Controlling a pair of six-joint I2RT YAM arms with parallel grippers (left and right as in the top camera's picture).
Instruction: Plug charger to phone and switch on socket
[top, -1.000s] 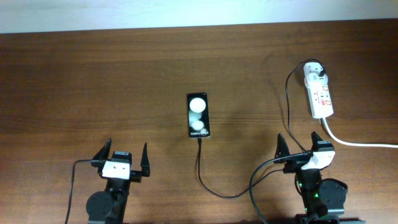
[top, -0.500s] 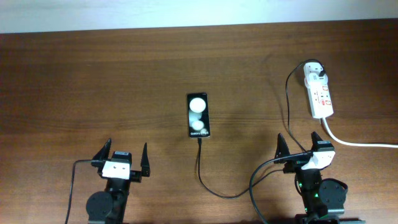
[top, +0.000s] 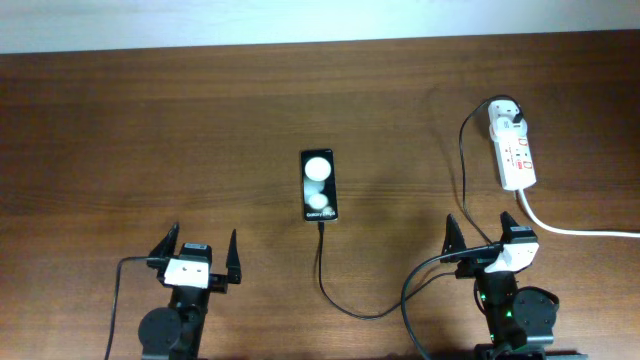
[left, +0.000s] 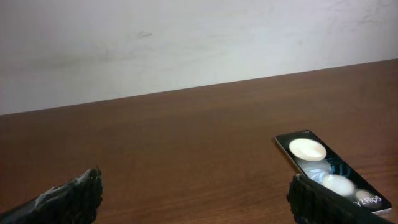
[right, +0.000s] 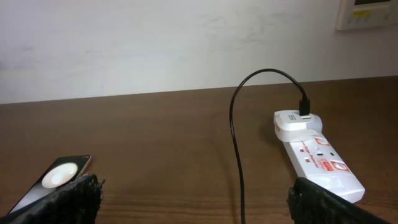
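Note:
The black phone (top: 319, 186) lies flat mid-table with three round white spots on its face; it also shows in the left wrist view (left: 329, 174) and the right wrist view (right: 53, 180). The thin black charger cable (top: 330, 290) runs from the phone's near end, loops toward the front and goes up to its white plug (top: 505, 116) seated in the white socket strip (top: 514, 152); the strip also shows in the right wrist view (right: 317, 155). My left gripper (top: 196, 258) and right gripper (top: 481, 240) are both open and empty near the front edge.
A thick white cord (top: 570, 228) leaves the socket strip toward the right edge. A pale wall stands behind the table's far edge (left: 186, 87). My arms' own black cables trail at the front (top: 115, 300).

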